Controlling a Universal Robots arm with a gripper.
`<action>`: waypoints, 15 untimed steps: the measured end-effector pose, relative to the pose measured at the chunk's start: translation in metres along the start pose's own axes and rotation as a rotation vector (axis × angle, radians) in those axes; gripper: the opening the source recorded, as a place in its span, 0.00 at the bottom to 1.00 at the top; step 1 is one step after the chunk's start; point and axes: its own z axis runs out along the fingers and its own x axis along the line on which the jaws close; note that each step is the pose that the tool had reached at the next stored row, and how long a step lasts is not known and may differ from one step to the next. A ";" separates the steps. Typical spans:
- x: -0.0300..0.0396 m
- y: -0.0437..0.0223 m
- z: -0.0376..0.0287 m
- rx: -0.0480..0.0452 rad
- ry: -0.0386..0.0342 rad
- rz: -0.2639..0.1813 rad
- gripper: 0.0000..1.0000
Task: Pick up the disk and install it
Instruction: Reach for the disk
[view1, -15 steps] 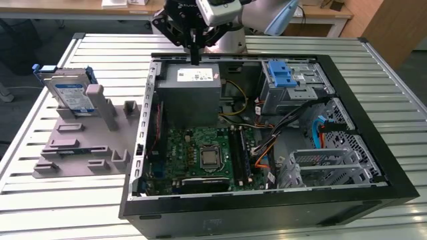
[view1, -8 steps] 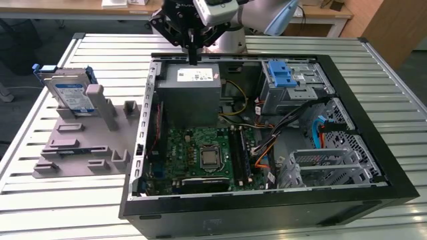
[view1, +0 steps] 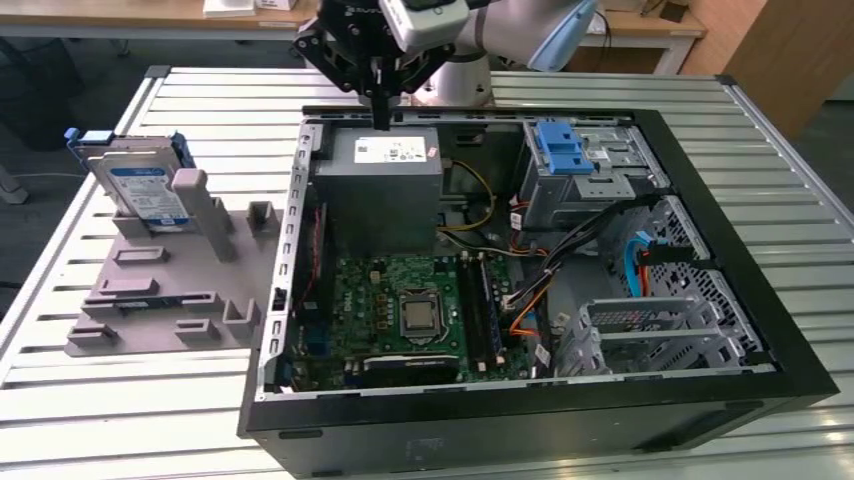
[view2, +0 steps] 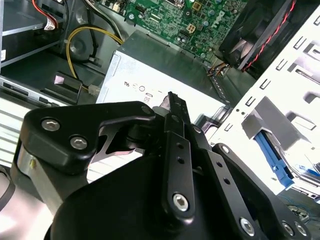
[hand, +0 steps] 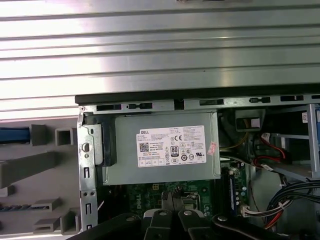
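On the tabletop (view1: 200, 90) lay a big black case (view1: 534, 425), open on top. Inside it sat a green board (view1: 414, 300), a grey box (view1: 380, 185) with a white sticker, lots of wires, and metal cages (view1: 661, 325) on the exterior view's right. A blue clip (view1: 563, 148) with no drive sat on the far cage.

Beside the case, on the exterior view's left, lay a grey holder (view1: 160, 290) with slots. The disk (view1: 140, 190) stood upright in its far slot, with a blue frame round its edges.

The arm (view1: 521, 30) hung above the grey box. Its jaws pointed down, pressed close together, and held nothing. They were well apart from the disk.

The disk looked hard and stiff, and likely a bit heavy. Its metal faces looked smooth and might slip. A bump could hurt it, so a gentle hold seemed best. Its top edge stuck up free of the holder, so a pinch across the flat faces there looked right.
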 end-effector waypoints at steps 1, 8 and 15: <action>0.0003 0.0000 0.0000 0.0000 0.0000 0.000 0.11; 0.0018 -0.0001 -0.0001 0.0000 0.0000 0.000 0.11; 0.0025 -0.0002 -0.0001 0.0000 0.0000 0.000 0.11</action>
